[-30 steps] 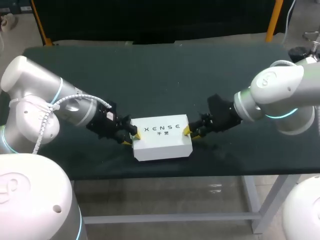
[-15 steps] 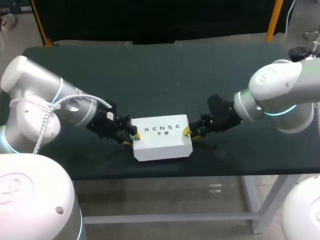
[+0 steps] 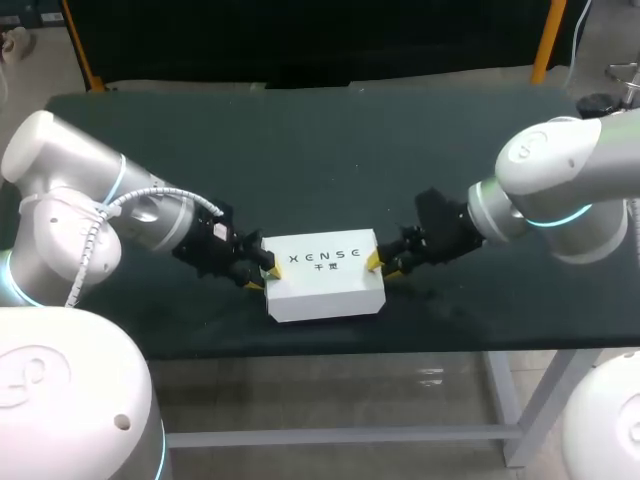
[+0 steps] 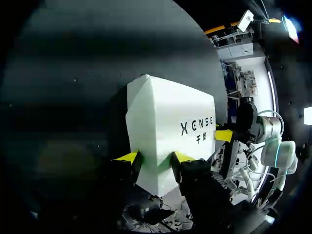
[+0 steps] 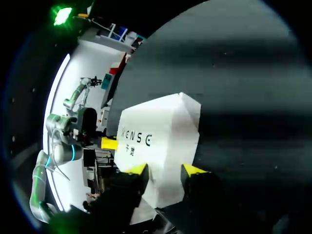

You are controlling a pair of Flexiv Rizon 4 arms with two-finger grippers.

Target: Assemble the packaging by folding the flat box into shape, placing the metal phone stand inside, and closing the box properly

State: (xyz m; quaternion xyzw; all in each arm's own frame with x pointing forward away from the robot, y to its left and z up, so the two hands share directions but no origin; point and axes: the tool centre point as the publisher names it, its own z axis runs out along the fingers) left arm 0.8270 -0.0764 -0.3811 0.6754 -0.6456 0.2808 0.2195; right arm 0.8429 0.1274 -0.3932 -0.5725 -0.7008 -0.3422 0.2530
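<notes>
White box (image 3: 325, 275) sits flat on the dark table (image 3: 320, 150), near the front edge, about midway between the two arms. It is folded up and looks closed, printed face up. No phone stand is showing, so can't tell if it's inside. Left gripper (image 3: 262, 276) is at the box's left end and right gripper (image 3: 381, 266) at its right end. In the left wrist view the box (image 4: 168, 126) end runs in between the yellow tips of the left gripper (image 4: 155, 157), both tips against it, so it looks pinched. Same in the right wrist view: right gripper (image 5: 165, 169) nipping the near end of the box (image 5: 158, 136). Handling guess: thin card, light, probably a bit heavier if the metal stand is in there. The walls will dent or bow if squeezed mid-panel, and the smooth finish is likely slippery. Best hold is at the short ends near the folded edges and corners, where the card is stiffest, with light pressure.
</notes>
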